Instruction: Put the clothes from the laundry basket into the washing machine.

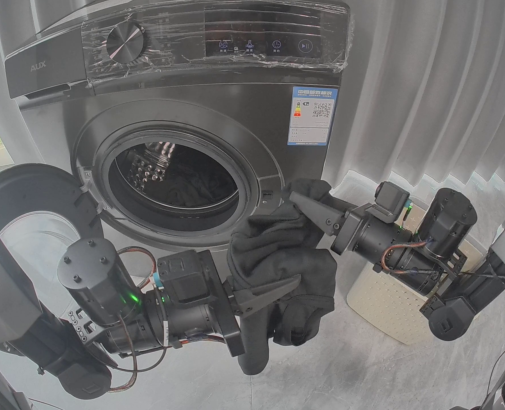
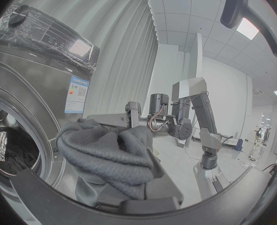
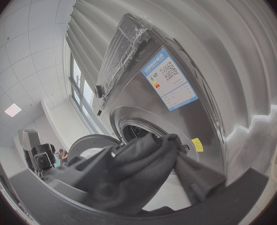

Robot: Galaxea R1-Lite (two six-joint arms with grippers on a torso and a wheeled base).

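Closest in, the left end effector point(image 1: 275, 297) is clamped on a dark grey garment point(image 1: 281, 251), which hangs bunched in the air just in front of the washing machine point(image 1: 207, 103) and its open drum point(image 1: 175, 175). Higher up, the right end effector point(image 1: 304, 206) is letting go of the same garment's upper edge. Beside the machine, the cream laundry basket point(image 1: 383, 303) sits on the floor.
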